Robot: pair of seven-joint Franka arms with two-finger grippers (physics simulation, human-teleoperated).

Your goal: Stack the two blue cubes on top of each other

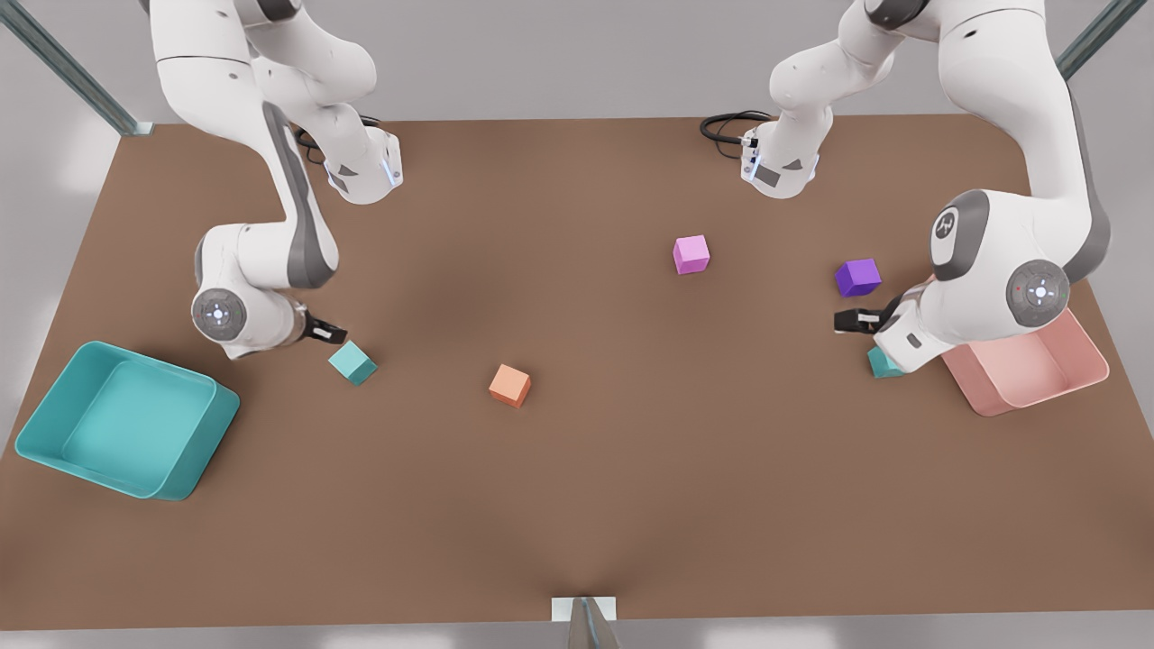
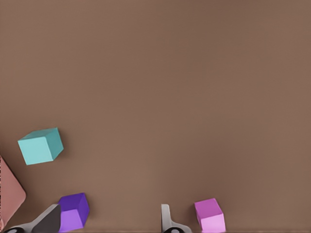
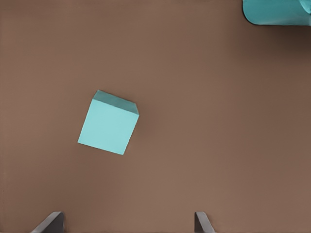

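Observation:
One blue cube lies on the brown table at the front view's left. My right gripper hovers just beside it, open and empty. In the right wrist view that cube sits ahead of the spread fingertips of the right gripper. The other blue cube rests at the front view's right, partly hidden under the arm, next to a pink bin. My left gripper hangs open near it. The left wrist view shows this cube off to one side of the left gripper.
A purple cube lies close to the left gripper. A pink cube and an orange cube sit mid-table. A teal bin stands at the front view's left and a pink bin at its right.

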